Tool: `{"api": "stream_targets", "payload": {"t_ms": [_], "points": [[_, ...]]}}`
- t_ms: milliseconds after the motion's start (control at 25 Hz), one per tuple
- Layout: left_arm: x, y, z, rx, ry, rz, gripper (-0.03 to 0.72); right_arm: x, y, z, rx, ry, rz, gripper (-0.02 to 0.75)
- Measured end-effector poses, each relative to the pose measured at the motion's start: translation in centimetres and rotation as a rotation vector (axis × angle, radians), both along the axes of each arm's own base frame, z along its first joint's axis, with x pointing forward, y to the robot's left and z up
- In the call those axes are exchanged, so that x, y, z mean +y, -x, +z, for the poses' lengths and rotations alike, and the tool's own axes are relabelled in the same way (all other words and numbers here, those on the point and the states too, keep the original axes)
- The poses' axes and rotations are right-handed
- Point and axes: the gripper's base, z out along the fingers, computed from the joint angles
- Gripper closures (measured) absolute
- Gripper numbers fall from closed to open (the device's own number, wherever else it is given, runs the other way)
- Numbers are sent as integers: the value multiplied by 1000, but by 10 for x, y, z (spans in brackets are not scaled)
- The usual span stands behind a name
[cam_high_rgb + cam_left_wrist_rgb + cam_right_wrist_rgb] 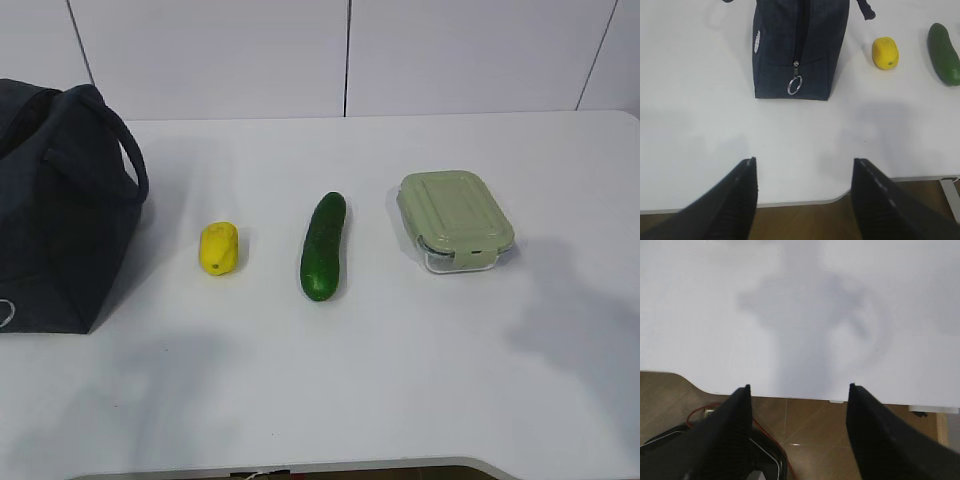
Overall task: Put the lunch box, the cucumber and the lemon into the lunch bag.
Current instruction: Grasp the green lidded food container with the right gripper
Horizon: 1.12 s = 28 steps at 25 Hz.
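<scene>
On the white table, the dark navy lunch bag point(55, 210) stands at the far left, unzipped, its ring pull point(795, 85) hanging at the near end. To its right lie the yellow lemon point(219, 247), the dark green cucumber point(324, 245) and the lunch box point(455, 219) with its sage-green lid. The lemon point(885, 52) and cucumber point(944, 54) also show in the left wrist view. My left gripper point(804, 162) hangs open and empty over the table's front edge, short of the bag. My right gripper point(798, 387) is open and empty above the front edge.
The table's front edge point(805, 202) runs under both grippers, with brown floor below. Cables and a dark base point(705, 440) lie on the floor under the right gripper. A white panelled wall point(350, 55) backs the table.
</scene>
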Motion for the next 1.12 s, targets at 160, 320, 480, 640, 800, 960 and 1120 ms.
{"api": "stream_targets", "payload": {"t_ms": [160,320,480,640,800,960,1120], "points": [[0,0,0,0,0,0,257,3,-28,0,79,-5,5,258],[0,0,0,0,0,0,257,8,-58,2,131,-18,28,258],[0,0,0,0,0,0,257,17,-86,4,148,-72,94,258],[0,0,0,0,0,0,257,29,-113,3,170,-145,171,258],[0,0,0,0,0,0,257,37,-137,-2,188,-201,235,258],[0,0,0,0,0,0,257,42,-158,-6,200,-216,275,258],[0,0,0,0,0,0,257,44,-178,-8,202,-225,297,258]]}}
